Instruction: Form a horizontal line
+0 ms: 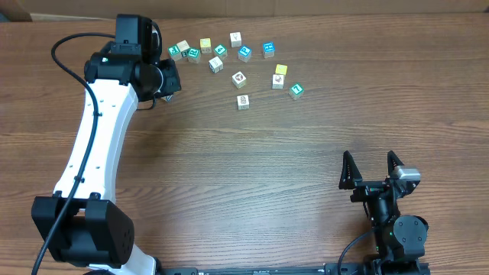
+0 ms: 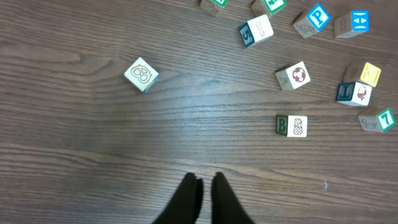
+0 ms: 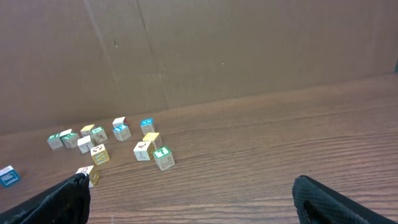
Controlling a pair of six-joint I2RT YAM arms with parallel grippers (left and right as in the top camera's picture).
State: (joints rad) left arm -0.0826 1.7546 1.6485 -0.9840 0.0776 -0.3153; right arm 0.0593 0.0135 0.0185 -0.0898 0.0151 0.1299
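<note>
No horizontal line has been formed yet: the cubes (image 1: 240, 79) are scattered along the far side of the table (image 1: 252, 168). The left fingers (image 2: 194, 190) are pinched shut on nothing just short of that cluster, so they'd have to be opened before a white-faced cube is gripped squarely. The right fingers (image 1: 348, 172) are spread wide, empty, parked by the near edge. Plenty of bare wood is left in front of the cubes for the row.

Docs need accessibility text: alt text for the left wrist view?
Left jaws shut and empty at bottom centre, over a wooden table. One white cube sits alone upper left; picture cubes lie scattered upper right, forming no line.
</note>
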